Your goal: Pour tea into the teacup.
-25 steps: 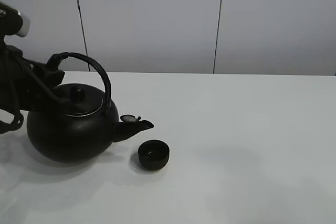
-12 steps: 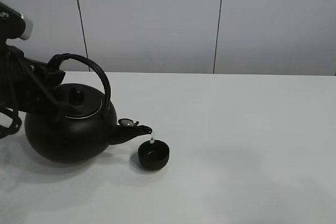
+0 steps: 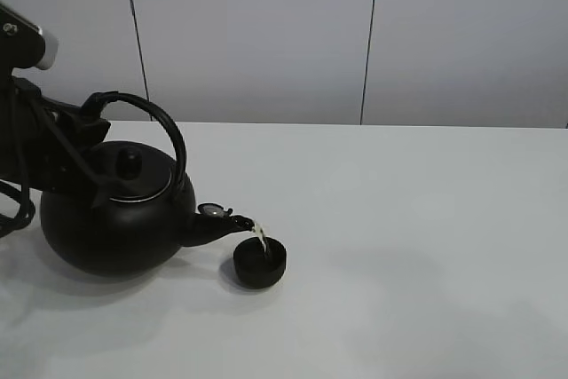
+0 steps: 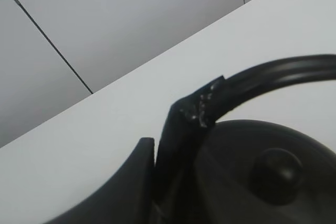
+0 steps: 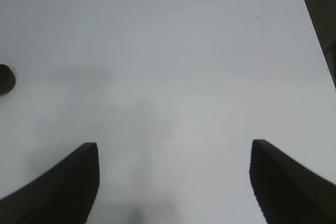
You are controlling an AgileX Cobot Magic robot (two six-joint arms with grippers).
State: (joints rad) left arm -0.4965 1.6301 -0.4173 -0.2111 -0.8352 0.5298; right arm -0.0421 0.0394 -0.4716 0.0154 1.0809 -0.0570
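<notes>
A big round black kettle (image 3: 115, 228) hangs tipped toward the right. My left gripper (image 3: 93, 108) is shut on the rear end of its arched handle (image 3: 170, 135). From the spout (image 3: 226, 219) a thin pale stream of tea (image 3: 261, 236) falls into the small black teacup (image 3: 259, 263) on the white table. The left wrist view shows the left gripper (image 4: 157, 153) clamped on the handle (image 4: 273, 74) above the lid knob (image 4: 278, 169). My right gripper (image 5: 173, 182) is open over bare table, far from the teacup (image 5: 5, 78), which shows at that view's edge.
The white table (image 3: 426, 219) stretches bare to the right of the cup, with a grey panelled wall (image 3: 266, 33) behind it. A dark shape (image 5: 320, 3) cuts into one corner of the right wrist view.
The kettle has tipped further forward and its spout has dropped toward the cup. A stream of tea now runs into the teacup. The right gripper has not moved.
</notes>
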